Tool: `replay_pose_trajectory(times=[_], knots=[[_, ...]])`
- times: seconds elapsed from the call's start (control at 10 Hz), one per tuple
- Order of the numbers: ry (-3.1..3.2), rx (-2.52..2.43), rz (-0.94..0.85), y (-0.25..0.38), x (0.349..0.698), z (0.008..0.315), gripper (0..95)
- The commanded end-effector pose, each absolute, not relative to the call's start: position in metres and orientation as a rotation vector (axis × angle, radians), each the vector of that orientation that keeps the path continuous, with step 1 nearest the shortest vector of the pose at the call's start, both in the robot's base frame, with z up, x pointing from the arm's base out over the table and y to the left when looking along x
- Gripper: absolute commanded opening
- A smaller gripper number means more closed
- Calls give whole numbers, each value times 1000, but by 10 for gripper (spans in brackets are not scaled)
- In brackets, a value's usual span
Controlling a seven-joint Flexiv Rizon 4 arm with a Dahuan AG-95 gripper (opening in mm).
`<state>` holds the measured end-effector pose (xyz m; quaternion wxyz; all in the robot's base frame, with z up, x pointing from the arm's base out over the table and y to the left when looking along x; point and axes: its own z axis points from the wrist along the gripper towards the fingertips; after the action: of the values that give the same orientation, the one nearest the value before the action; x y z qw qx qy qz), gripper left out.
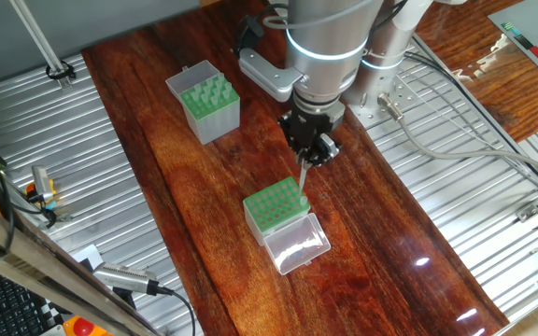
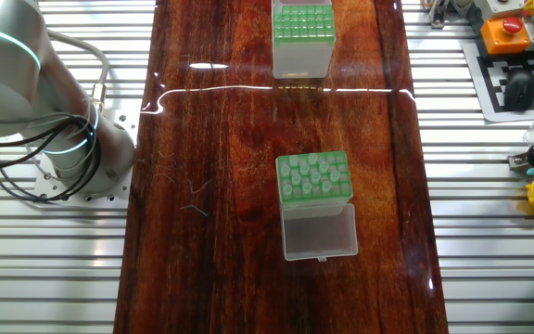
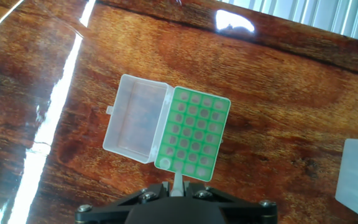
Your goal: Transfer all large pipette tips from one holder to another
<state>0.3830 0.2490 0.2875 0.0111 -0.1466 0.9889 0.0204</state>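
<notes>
Black metal of the gripper [image 3: 178, 188] is filling the bottom edge of the hand view, its jaws pinching narrowly on one pale large pipette tip [image 3: 178, 183] that is pointing down toward the box below. In one fixed view the same tip [image 1: 301, 175] is hanging just above the near corner of the shorter holder [image 1: 276, 208], not clearly touching it. That squarer box is sitting on the glossy dark wooden surface [image 1: 204, 215], its green top plate dotted with rows of round holes and its clear hinged lid [image 1: 297, 245] lying open flat beside it. One hole at the corner nearest the jaws is looking whitish, as if filled; how many others are filled I cannot tell. Farther off, well apart across the surface, the taller holder [image 1: 205, 101] with grey translucent sides is standing upright, and greenish tips are poking from its top plate, too small to count. Beyond the wood, ribbed metal panels [image 1: 456, 187] are flanking both sides, with grey cables [image 1: 437, 140] trailing from the arm's silver base [image 2: 72, 153].
</notes>
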Motion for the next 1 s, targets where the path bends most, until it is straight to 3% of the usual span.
replay_pose_trajectory(times=[0.1,1.0], knots=[[3083,-456,61,248,383,286,0],[3075,-458,55,250,386,276,0]])
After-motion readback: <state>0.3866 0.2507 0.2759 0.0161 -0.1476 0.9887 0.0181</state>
